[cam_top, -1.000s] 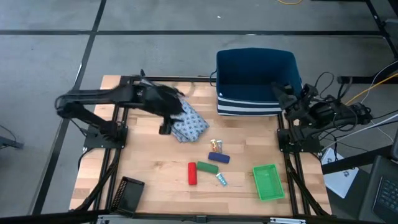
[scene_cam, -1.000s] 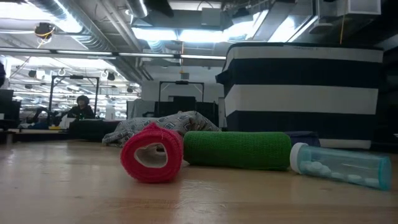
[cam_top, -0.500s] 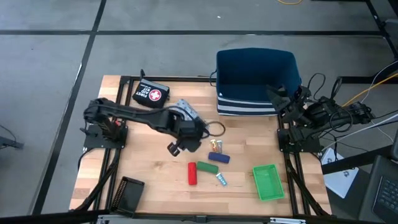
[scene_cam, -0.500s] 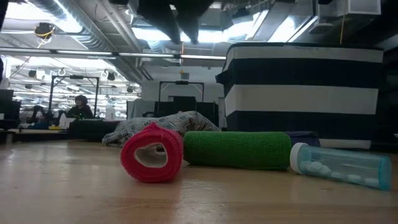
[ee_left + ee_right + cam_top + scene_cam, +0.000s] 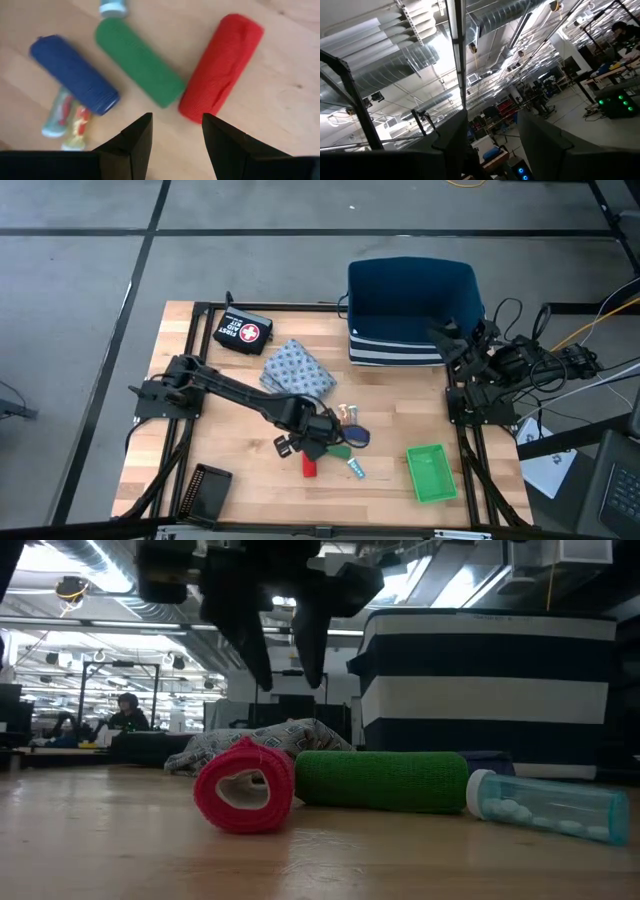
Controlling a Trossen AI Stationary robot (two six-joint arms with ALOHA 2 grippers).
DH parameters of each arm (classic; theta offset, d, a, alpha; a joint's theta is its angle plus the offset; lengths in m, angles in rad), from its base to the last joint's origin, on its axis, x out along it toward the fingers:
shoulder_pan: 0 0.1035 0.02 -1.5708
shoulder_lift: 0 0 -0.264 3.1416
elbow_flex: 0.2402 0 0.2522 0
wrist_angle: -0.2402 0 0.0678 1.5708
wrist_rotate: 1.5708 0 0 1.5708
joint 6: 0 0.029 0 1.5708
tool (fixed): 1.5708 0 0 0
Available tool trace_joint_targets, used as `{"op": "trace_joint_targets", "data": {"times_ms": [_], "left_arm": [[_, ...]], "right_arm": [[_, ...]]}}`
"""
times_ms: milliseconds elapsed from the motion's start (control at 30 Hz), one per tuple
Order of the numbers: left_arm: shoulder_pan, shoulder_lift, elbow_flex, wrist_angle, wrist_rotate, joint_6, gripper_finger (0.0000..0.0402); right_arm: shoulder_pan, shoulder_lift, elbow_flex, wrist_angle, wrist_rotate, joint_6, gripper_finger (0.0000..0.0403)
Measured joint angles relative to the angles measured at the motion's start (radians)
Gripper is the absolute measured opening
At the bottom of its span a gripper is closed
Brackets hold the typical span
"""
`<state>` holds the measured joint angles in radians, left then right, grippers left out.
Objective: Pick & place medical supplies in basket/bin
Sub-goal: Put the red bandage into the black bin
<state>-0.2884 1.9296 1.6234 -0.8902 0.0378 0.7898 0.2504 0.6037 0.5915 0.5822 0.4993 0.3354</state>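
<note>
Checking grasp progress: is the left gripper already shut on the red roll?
No: the left gripper hangs open above the red roll, touching nothing.

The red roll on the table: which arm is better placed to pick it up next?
The left. Its gripper hangs open just above the red roll and green roll. The right gripper waits at the table's far right edge beside the blue striped bin, pointing at the ceiling.
</note>
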Motion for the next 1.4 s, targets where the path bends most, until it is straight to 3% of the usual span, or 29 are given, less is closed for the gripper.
{"op": "trace_joint_targets", "data": {"times_ms": [600,1233,1400], "left_arm": [[-0.025,0.109,-0.001,0.054,0.129,-0.019,0.0171],[-0.021,0.211,0.002,0.032,0.353,-0.124,0.0171],[-0.023,0.211,0.001,0.014,0.354,-0.171,0.0147]], "right_arm": [[0.0,0.0,0.0,-0.059,-0.048,0.02,0.0176],[0.0,0.0,0.0,-0.092,-0.047,0.02,0.0176],[0.0,0.0,0.0,-0.091,-0.047,0.02,0.0176]]}}
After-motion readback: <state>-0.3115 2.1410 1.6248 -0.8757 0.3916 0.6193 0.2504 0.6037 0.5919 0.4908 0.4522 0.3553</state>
